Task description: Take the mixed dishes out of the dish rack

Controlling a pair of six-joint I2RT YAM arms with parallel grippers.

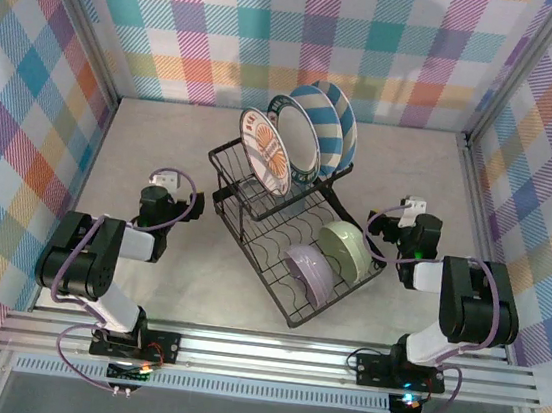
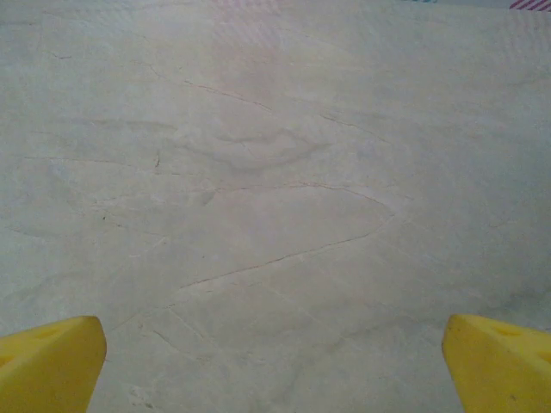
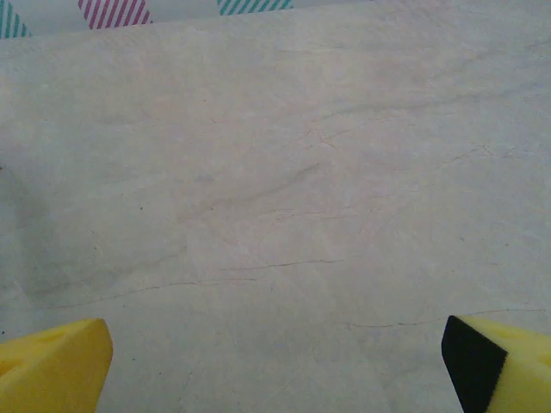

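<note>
Six dishes stand in the black wire rack [image 1: 271, 234] at mid-table [image 1: 164, 132], top view: an orange-patterned plate, a green-rimmed white plate and two striped plates [image 1: 299, 141] upright at the far end, a lavender bowl [image 1: 308, 274] and a green bowl [image 1: 344, 252] on edge nearer. The left gripper [image 1: 161, 184] and right gripper [image 1: 417, 209] flank the rack, apart from it.

Left wrist: yellow fingers [image 2: 52, 361] spread wide over bare tabletop, holding nothing.

Right wrist: fingers [image 3: 52, 361] likewise spread, empty.

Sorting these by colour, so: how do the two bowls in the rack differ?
The lavender bowl is pale purple, the green bowl light green. The lavender bowl takes the slot nearer the dish rack's near end, the green bowl the one behind it, further right. Both stand on edge in the lower slots.
</note>
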